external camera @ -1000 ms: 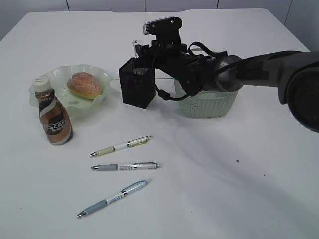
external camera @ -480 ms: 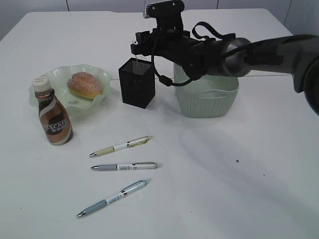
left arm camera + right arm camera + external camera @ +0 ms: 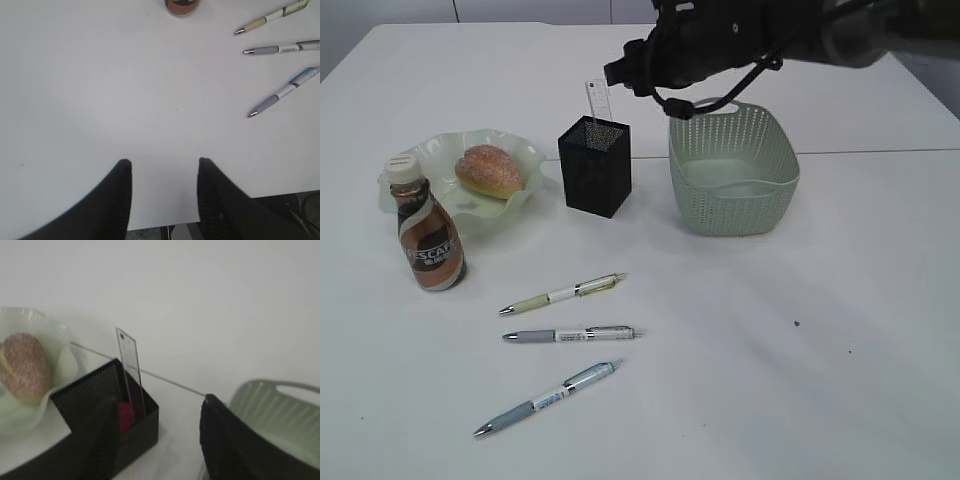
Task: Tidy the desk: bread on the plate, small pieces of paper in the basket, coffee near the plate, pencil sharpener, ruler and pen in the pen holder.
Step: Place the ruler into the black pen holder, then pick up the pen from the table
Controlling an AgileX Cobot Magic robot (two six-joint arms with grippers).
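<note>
Ruler [image 3: 131, 375] foot hidden inside pen holder [image 3: 95, 405].

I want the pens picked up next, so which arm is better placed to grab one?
Probably left. The left gripper hangs open over bare desk with the three pens close ahead, while the right gripper, empty, is up by the pen holder.

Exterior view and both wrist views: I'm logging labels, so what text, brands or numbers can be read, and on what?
"ESCAF", part of the brand name: coffee bottle label.
Ruler in the pen holder: markings blurred, unreadable.
Three pens: barrel print too small.
</note>
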